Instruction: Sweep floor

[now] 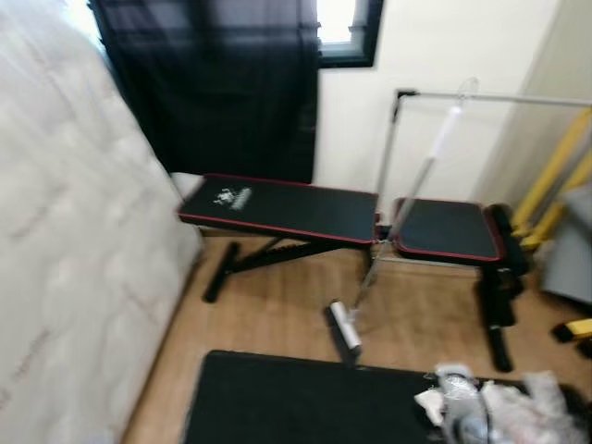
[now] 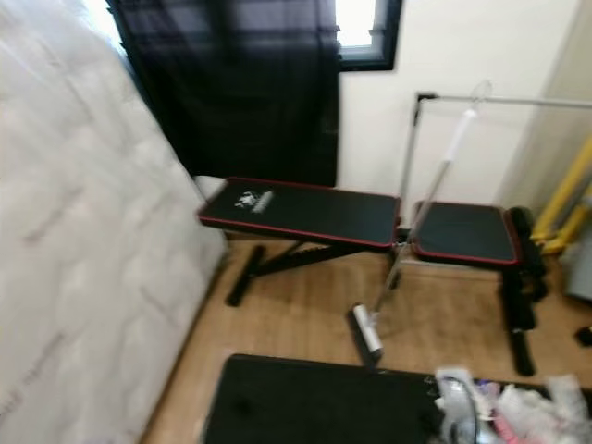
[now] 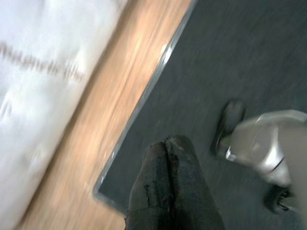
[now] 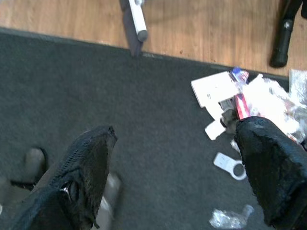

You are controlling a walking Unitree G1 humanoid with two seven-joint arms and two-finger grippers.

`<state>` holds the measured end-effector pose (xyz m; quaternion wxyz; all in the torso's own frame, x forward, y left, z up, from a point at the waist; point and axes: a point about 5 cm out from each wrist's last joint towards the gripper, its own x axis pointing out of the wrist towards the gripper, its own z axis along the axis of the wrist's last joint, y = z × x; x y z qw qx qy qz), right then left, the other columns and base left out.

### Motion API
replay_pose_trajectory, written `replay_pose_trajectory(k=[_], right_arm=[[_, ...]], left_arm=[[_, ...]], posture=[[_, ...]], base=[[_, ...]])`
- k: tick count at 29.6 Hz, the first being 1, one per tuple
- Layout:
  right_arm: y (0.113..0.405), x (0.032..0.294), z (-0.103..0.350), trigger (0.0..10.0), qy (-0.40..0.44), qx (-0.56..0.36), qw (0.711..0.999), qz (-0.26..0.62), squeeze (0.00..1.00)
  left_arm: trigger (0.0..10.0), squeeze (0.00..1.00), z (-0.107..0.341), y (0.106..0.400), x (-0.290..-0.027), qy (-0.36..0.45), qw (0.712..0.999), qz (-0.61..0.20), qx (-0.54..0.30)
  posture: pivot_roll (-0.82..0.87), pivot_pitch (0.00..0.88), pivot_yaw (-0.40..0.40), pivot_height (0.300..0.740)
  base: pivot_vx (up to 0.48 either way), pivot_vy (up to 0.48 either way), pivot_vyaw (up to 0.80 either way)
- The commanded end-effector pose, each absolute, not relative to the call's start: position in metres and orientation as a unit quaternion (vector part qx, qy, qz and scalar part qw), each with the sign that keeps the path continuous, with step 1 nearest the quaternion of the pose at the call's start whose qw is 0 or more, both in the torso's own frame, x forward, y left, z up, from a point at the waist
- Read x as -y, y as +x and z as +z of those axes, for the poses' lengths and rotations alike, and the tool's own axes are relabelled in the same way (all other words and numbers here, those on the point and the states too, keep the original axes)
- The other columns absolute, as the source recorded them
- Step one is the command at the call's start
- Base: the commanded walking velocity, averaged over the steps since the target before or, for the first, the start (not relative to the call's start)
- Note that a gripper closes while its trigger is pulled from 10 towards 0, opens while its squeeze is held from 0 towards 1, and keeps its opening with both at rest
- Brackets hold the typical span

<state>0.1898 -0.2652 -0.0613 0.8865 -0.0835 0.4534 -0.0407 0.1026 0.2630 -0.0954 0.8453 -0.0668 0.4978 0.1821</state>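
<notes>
A silver-handled broom (image 1: 400, 215) leans against the black weight bench (image 1: 287, 209), its grey head (image 1: 343, 329) resting on the wooden floor (image 1: 277, 314) at the edge of a black mat (image 1: 305, 402). Litter (image 1: 490, 402) of white papers and plastic wrap lies on the mat's right part; the same litter (image 4: 240, 103) appears in the right wrist view. My right gripper (image 4: 184, 175) hangs open above the mat, short of the broom head (image 4: 136, 19). My left gripper (image 3: 165, 148) is shut with nothing in it, over the mat's edge.
A white mattress (image 1: 74, 240) stands on edge along the left. A metal clothes rack (image 1: 481, 97) and yellow bars (image 1: 555, 180) stand at the right wall. Dark curtains (image 1: 222, 83) cover the window behind the bench. My own foot (image 3: 230, 120) stands on the mat.
</notes>
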Motion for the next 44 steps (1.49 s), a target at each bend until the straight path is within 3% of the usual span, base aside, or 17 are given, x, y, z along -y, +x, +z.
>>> replay_pose_trajectory(k=[1, 12, 29, 38, 44], right_arm=[[0.182, 0.27, -0.064, 10.0, -0.084, -0.466, 0.88, -0.045, 0.0], [0.179, 0.273, -0.065, 10.0, -0.079, -0.469, 0.876, -0.076, 0.0], [0.178, 0.274, -0.065, 10.0, -0.092, -0.467, 0.876, -0.074, 0.0], [0.185, 0.275, -0.06, 10.0, -0.06, -0.435, 0.895, -0.082, 0.0], [0.209, 0.273, -0.045, 10.0, 0.008, -0.378, 0.923, -0.072, 0.0]], left_arm=[[10.0, 0.0, -0.096, 0.108, -0.255, -0.073, 0.851, 0.17, -0.492], [10.0, 0.0, -0.102, 0.104, -0.242, -0.072, 0.847, 0.154, -0.504], [10.0, 0.0, -0.101, 0.104, -0.242, -0.078, 0.848, 0.148, -0.504], [10.0, 0.0, -0.102, 0.104, -0.242, -0.078, 0.848, 0.144, -0.503], [10.0, 0.0, -0.102, 0.103, -0.242, -0.078, 0.848, 0.147, -0.503]], posture=[[-0.01, 0.0, 0.002, 0.74], [-0.01, 0.0, 0.007, 0.74], [-0.01, 0.0, 0.002, 0.74], [-0.01, 0.0, -0.001, 0.74], [-0.01, 0.0, -0.001, 0.74]], base=[[0.409, 0.0, 0.8], [0.402, 0.0, 0.16], [0.391, 0.0, -0.8], [0.334, 0.0, 0.0], [0.122, 0.0, 0.0]])
